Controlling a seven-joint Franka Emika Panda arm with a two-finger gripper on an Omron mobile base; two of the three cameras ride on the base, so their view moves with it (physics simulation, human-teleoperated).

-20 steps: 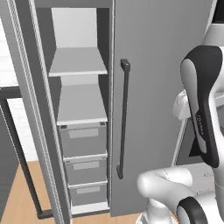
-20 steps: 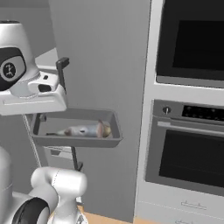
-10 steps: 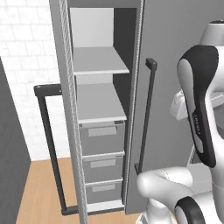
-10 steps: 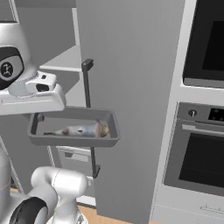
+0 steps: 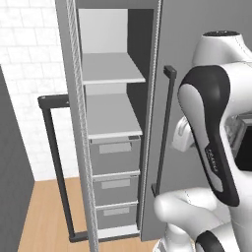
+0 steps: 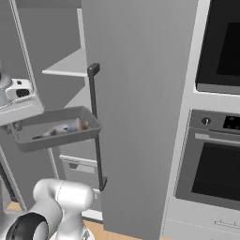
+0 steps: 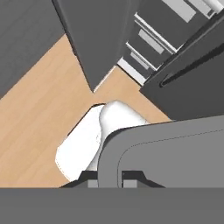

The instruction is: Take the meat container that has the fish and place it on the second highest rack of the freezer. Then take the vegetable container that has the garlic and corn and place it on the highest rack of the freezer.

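Observation:
The meat container (image 6: 54, 135), a shallow dark-grey tray, hangs level in the air in front of the open freezer (image 5: 113, 128). The slim silvery fish (image 6: 63, 128) lies inside it. My gripper (image 6: 16, 124) is shut on the tray's left rim. In the hand view the fingertips (image 7: 89, 176) clamp the rim of the meat container (image 7: 166, 148) from above. Inside the freezer, the highest rack (image 5: 110, 69) and the second rack (image 5: 112, 117) are both bare. The vegetable container, garlic and corn are out of view.
Three grey drawers (image 5: 115, 156) sit below the racks. A grey door with a black bar handle (image 6: 95, 126) stands right of the opening, and the freezer's swung-out door with its handle (image 5: 51, 162) stands left. Black ovens (image 6: 215, 164) are at the far right. The wood floor (image 5: 44, 211) lies below.
Both base views have shifted and the freezer now sits further right, so the base has driven. The tray with the fish stays in my shut gripper and sits further left in the right base view.

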